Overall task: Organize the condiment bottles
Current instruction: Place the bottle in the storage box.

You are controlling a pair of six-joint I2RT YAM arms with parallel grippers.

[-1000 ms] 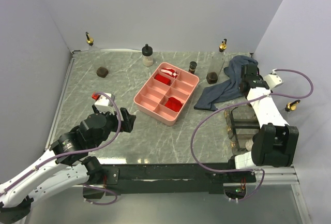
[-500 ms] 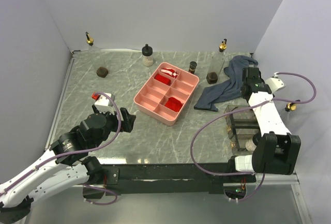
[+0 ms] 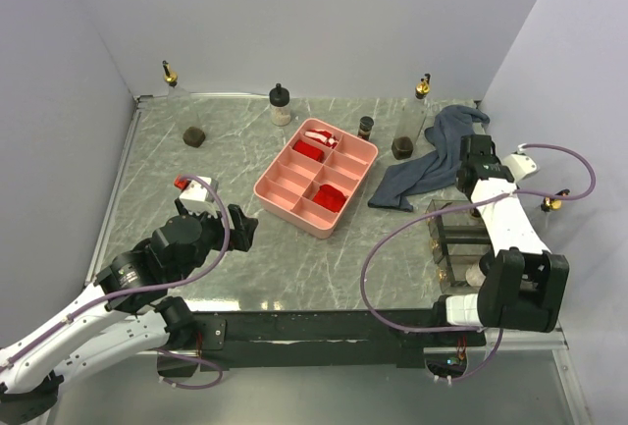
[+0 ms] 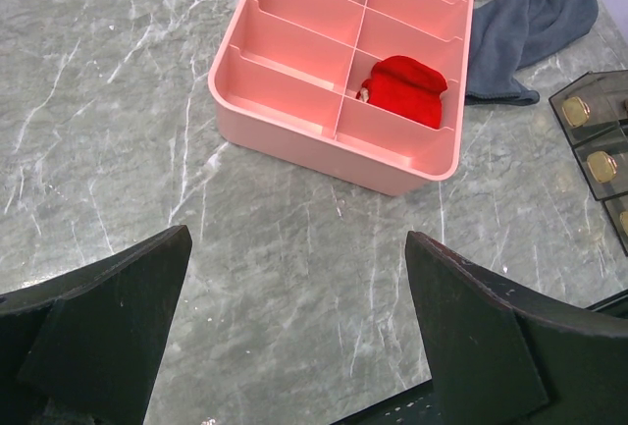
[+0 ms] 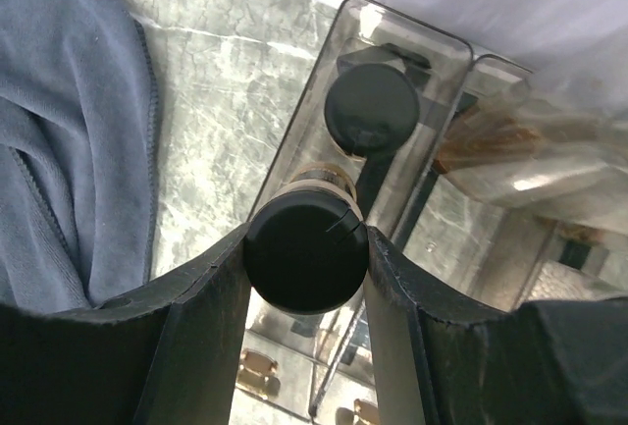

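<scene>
Right wrist view has the right gripper (image 5: 304, 283) pinching a black-capped bottle (image 5: 304, 248) at the part-filled smoked rack (image 5: 397, 37) by the tabletop's (image 3: 235, 150) right edge, while the left gripper (image 4: 299, 346) is spread and empty, with several bottles (image 3: 281, 104) left along the far edge.

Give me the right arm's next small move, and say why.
Probably lower straight down: the right arm's jaws grip a black-capped bottle over the clear rack, in line with a slot's free end, beside a second bottle already seated there. How high it hangs is unclear.
</scene>
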